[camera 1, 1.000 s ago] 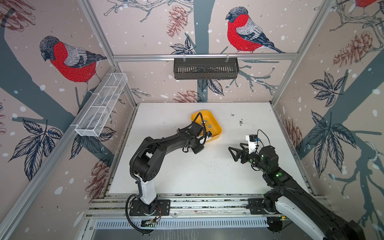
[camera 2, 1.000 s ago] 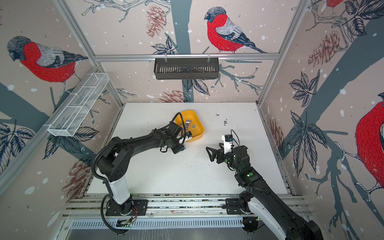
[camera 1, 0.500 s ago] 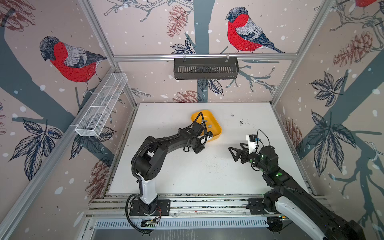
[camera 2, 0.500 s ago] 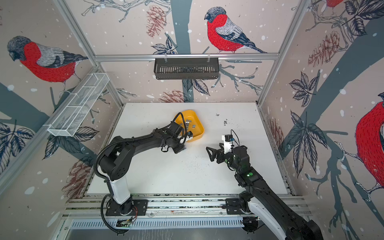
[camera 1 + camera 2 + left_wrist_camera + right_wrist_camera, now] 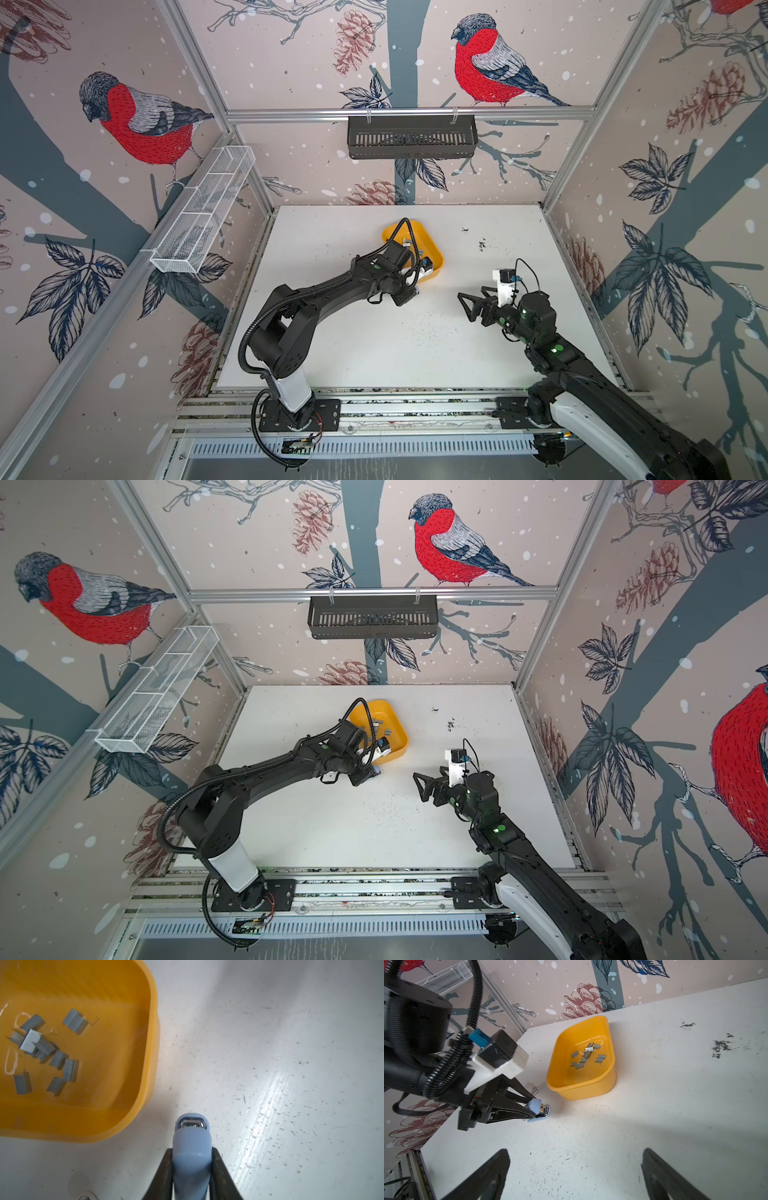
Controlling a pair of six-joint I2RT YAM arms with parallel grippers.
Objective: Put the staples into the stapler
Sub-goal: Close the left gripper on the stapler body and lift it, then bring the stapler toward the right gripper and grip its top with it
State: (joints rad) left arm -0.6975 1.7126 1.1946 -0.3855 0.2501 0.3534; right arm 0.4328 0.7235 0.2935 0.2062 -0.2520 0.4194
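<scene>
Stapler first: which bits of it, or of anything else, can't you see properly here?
- Stapler: in the left wrist view its back end runs off the bottom edge; in the right wrist view the left gripper covers most of it.
- Staples in the yellow tub: in a top view too small to count, with the left arm partly in front.
- Whether any are already inside the stapler: no view shows.

A robot lab cell: aluminium frame [image 5: 291, 114], bird-print walls [image 5: 291, 54], white bench [image 5: 332, 345], mounting rail [image 5: 415, 409]
</scene>
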